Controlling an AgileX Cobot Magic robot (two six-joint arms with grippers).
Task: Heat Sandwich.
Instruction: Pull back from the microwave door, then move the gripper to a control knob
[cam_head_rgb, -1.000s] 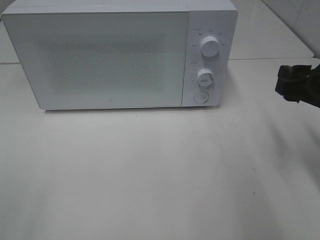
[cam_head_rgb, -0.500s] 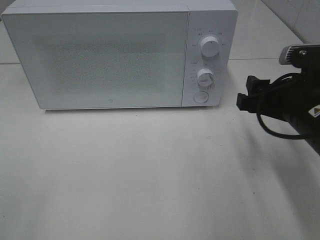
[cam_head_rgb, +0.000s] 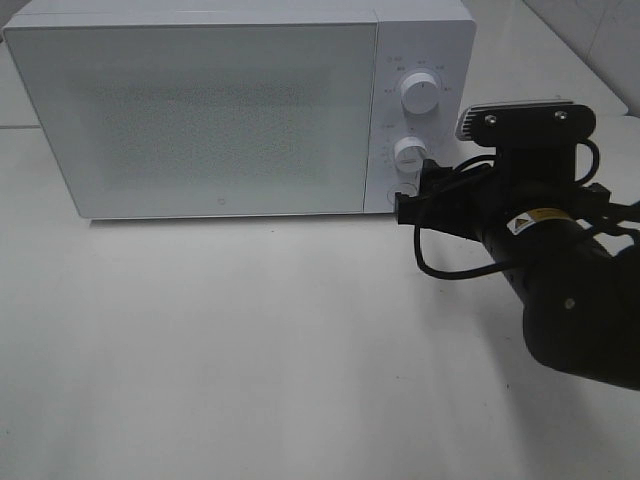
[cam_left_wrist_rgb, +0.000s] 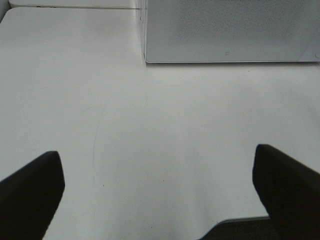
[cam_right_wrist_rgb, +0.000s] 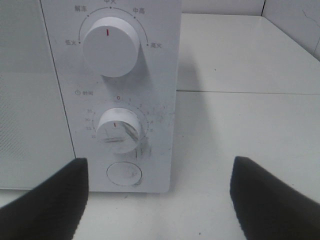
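Note:
The sandwich is out of view. A white microwave (cam_head_rgb: 200, 110) stands at the back of the table with its door closed. My right gripper (cam_head_rgb: 418, 192) is open just in front of the control panel, level with the round button (cam_right_wrist_rgb: 124, 174) below the lower knob (cam_right_wrist_rgb: 120, 131). Nothing sits between its fingers (cam_right_wrist_rgb: 45, 200). The upper knob (cam_right_wrist_rgb: 111, 46) is above them. My left gripper (cam_left_wrist_rgb: 159, 192) is open over bare table, well short of the microwave's lower front corner (cam_left_wrist_rgb: 150, 55), and does not show in the exterior high view.
The white table (cam_head_rgb: 250, 340) stretches in front of the microwave. A tiled wall (cam_head_rgb: 600, 30) rises at the far right. The right arm's black body (cam_head_rgb: 570, 290) and cable hang over the table's right side.
The right arm has swung in from the right edge of the view toward the microwave's control panel, and its gripper now sits by the round button. The left gripper has not changed.

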